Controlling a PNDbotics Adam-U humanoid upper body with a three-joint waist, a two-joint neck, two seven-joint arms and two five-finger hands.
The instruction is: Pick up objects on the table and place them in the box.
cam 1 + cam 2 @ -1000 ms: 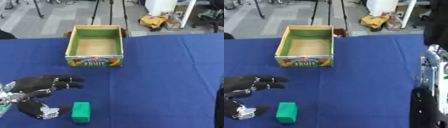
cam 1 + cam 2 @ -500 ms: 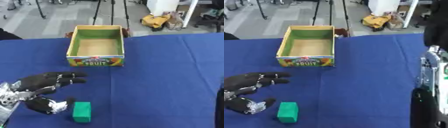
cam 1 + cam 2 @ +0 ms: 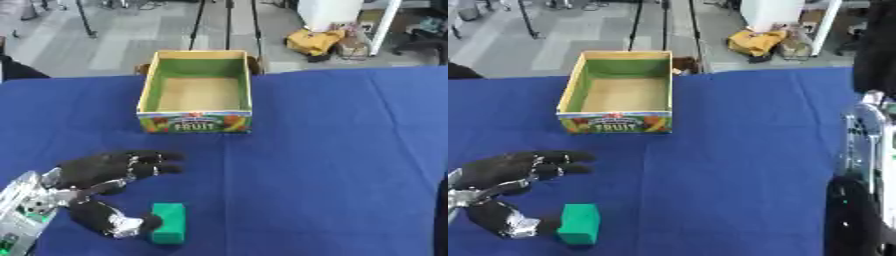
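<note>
Left hand [image 3: 101, 172] is open, fingers spread, thumb tip right against the green block [image 3: 168, 222] on the blue table [image 3: 332, 165]. Box [image 3: 196, 91] sits farther back. Right hand: can't tell.

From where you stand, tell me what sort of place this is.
Probably a robotics lab or studio. A table with a blue cloth holds a staged fruit box and a green block, and tripod legs stand on the carpeted floor behind it.
</note>
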